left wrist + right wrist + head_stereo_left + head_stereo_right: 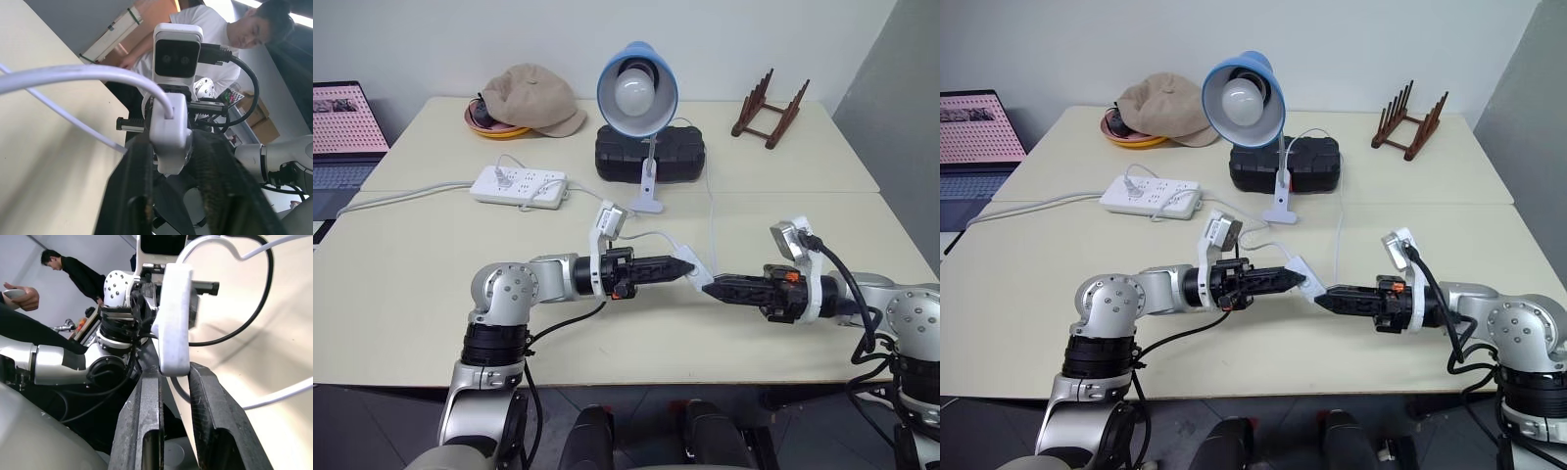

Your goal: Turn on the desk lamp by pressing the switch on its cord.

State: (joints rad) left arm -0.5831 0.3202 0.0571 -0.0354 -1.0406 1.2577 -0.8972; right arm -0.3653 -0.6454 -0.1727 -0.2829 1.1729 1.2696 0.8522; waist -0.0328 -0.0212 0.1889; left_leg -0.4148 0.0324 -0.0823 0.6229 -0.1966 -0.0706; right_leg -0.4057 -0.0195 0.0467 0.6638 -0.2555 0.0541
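From the head cameras, the desk lamp (pixel 637 90) stands at the far middle of the cream table (pixel 431 294), its blue shade tilted toward the robot and the bulb unlit. Its clip base sits just in front of a black case (pixel 680 152). The cord (pixel 711 211) runs from the lamp toward the near side of the table, down to the switch (pixel 691 264), which is lifted off the tabletop between the 2 arms. The left gripper (pixel 683 267) points right and is closing at the switch's upper part; the right gripper (pixel 709 287) points left with its fingertips holding the switch's lower end. A white power strip (pixel 519 185) lies left of the lamp, a beige cap (pixel 533 96) rests on an orange dish behind it, a wooden rack (pixel 769 110) stands at the far right, and a laptop (pixel 342 132) sits off the left edge.

In the left wrist view, the switch (pixel 169 128) is at the tips of the 2 black fingers (pixel 131 196), the cord (pixel 73 74) arching away from it. A person (pixel 220 44) sits beyond.

In the right wrist view, the switch (pixel 174 316) stands right between the tips of the fingers (pixel 145 416), held by them. 2 people (pixel 73 271) stand in the background.
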